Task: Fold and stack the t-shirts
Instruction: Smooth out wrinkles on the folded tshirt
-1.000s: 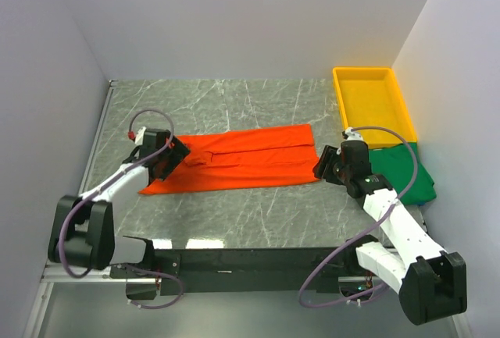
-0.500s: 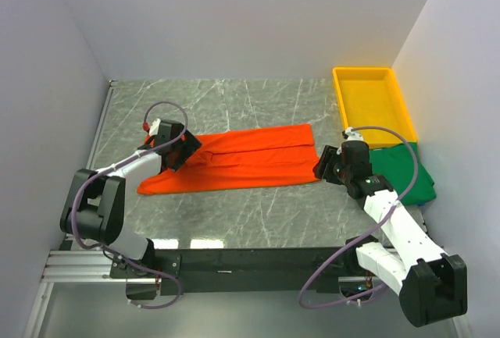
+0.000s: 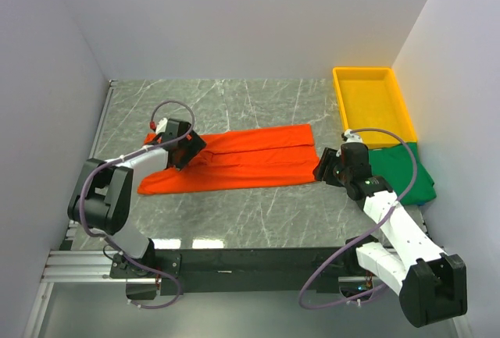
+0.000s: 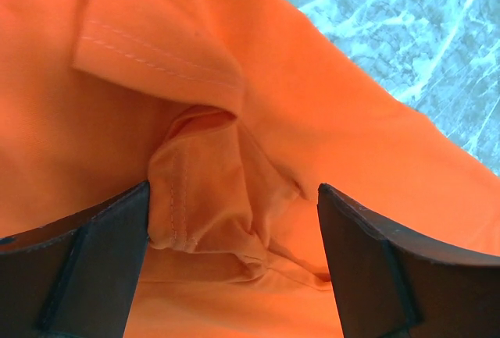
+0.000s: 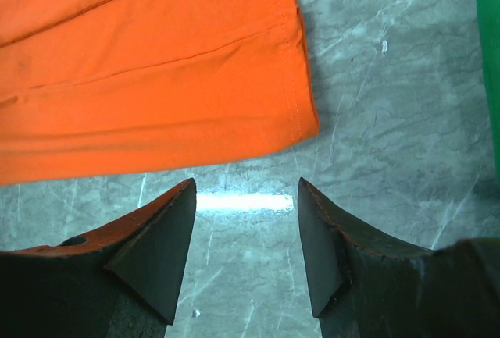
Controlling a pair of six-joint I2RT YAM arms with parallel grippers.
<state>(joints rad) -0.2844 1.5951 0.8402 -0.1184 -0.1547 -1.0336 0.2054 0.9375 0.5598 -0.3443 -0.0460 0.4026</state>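
The table (image 3: 258,104) carries the orange shirt (image 3: 250,162), folded into a long band across its middle. The tray (image 3: 341,100) sits far right, the green shirt (image 3: 420,186) just nearer. The left gripper (image 3: 181,153) is over the orange shirt's sleeve end, jaws apart astride a bunched fold. The right gripper (image 3: 320,165) hangs beside its right hem, jaws apart over the table.

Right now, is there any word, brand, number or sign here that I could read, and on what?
None can be read. The orange shirt, the green shirt, the yellow tray and the table are plain in every view. The left arm and the right arm show no legible marking either.
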